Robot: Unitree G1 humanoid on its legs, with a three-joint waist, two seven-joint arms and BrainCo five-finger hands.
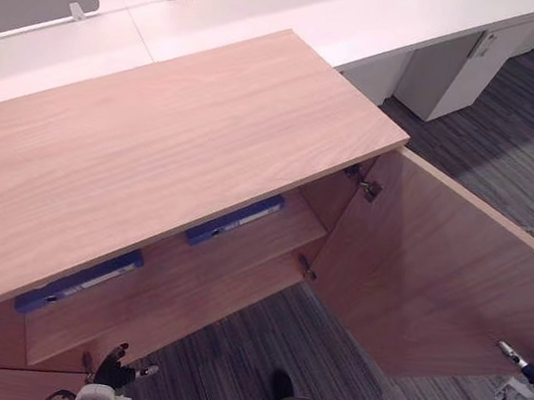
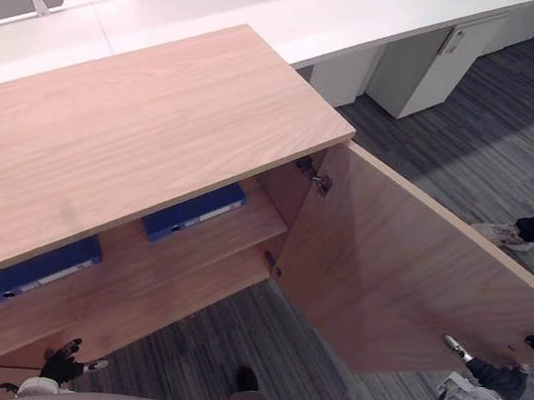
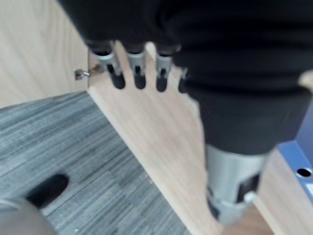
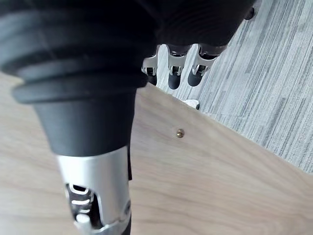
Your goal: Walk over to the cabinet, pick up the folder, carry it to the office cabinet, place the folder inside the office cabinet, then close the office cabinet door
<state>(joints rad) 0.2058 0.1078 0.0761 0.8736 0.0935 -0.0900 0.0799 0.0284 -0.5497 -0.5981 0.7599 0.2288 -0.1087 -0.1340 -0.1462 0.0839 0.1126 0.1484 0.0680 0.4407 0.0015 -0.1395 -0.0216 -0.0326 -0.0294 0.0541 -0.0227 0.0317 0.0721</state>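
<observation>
Already shelved: folder (image 1: 234, 219) flat inside the office cabinet (image 1: 155, 143), up and ahead of the left hand (image 2: 62, 363), well apart from the right hand (image 2: 487, 374). Lies with long axis along the front edge of the shelf (image 1: 237, 266), spine seemingly out toward the hands. Looks light, stiff, smooth-covered (probably slick); best pinched at the spine. Second blue folder (image 1: 79, 283) just above the left hand. Left hand straight-fingered, holding nothing. Right hand relaxed at the free edge of the open door (image 1: 437, 276), gripping nothing.
</observation>
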